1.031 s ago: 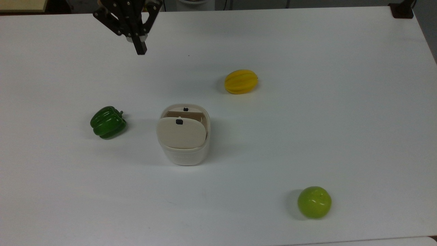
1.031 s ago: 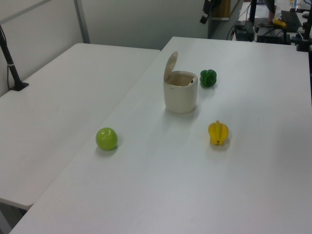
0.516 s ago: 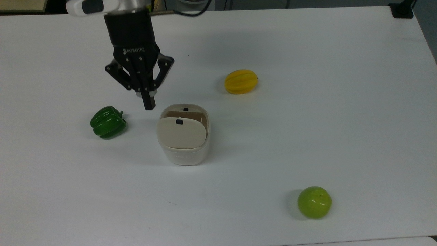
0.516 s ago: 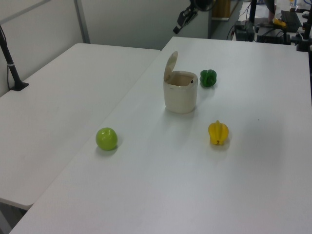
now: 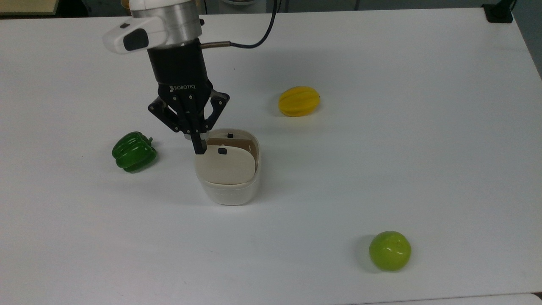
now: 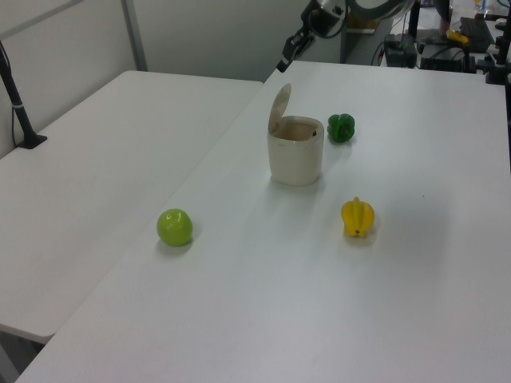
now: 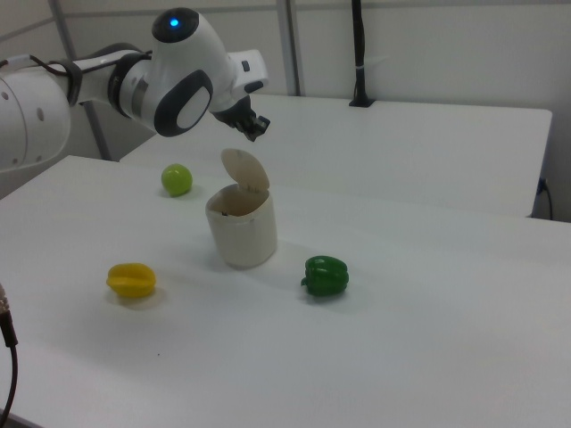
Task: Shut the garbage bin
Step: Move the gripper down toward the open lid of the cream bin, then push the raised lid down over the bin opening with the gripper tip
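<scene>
Reaching down over the white table [image 5: 381, 148], the gripper [image 5: 199, 148] is seen with fingers pressed together, nothing held, tip just above the raised beige lid [image 5: 225, 165]. The cream garbage bin [image 5: 230, 192] is stood open between green pepper [image 5: 134, 151] and yellow fruit [image 5: 299, 101].

Near the middle of the white table [image 5: 381, 161], a cream-white plastic garbage bin [image 5: 228, 192], beige hinged lid [image 5: 224, 165] raised upright. In the top view: a green plastic bell pepper [image 5: 134, 151] to the left of the bin, a yellow ribbed plastic fruit [image 5: 298, 101] farther back to the right, a light-green plastic apple [image 5: 389, 250] nearer and well to the right. Black two-finger gripper [image 5: 198, 146] above the lid's top edge. In the left view, gripper [image 6: 283, 62] just beyond the lid.
</scene>
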Tool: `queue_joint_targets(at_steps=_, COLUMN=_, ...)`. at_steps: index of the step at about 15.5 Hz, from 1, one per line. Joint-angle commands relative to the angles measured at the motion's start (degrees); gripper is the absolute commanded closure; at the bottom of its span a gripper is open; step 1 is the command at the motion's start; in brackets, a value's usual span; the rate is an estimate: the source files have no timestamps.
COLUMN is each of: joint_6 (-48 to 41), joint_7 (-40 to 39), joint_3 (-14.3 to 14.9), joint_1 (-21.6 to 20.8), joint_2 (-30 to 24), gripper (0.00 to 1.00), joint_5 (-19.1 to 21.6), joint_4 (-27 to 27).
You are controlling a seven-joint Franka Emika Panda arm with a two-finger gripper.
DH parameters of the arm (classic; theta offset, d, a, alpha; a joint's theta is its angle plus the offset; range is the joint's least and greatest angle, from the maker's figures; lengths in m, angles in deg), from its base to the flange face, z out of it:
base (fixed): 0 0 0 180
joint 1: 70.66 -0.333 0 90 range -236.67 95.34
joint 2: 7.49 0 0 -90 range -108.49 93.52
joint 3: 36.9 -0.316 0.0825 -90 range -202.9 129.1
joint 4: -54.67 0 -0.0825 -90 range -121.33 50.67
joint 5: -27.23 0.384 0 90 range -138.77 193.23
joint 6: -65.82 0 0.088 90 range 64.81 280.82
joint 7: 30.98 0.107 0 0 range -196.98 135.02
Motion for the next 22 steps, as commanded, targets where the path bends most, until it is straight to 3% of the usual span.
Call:
queue_joint_targets(at_steps=1, joint_6=1.1, joint_7=0.3, joint_3=0.3, joint_1=-0.7, joint_2=1.9, gripper=1.00, joint_5=0.8, joint_4=1.6)
queue_joint_targets(at_steps=10, joint_6=-0.3, joint_7=-0.2, joint_3=0.3, joint_1=-1.8, joint_2=2.4, gripper=1.00, joint_5=0.2, joint_4=0.2)
queue_joint_targets(at_steps=16, joint_6=-10.5, joint_7=-1.1, joint_3=0.4, joint_1=-0.4, joint_2=1.9, gripper=1.00, joint_5=0.3, joint_4=0.2)
queue_joint_targets(at_steps=22, joint_6=-12.6, joint_7=-1.3, joint_3=0.7, joint_1=-0.6, joint_2=2.4, gripper=1.00, joint_5=0.1, joint_4=-1.8)
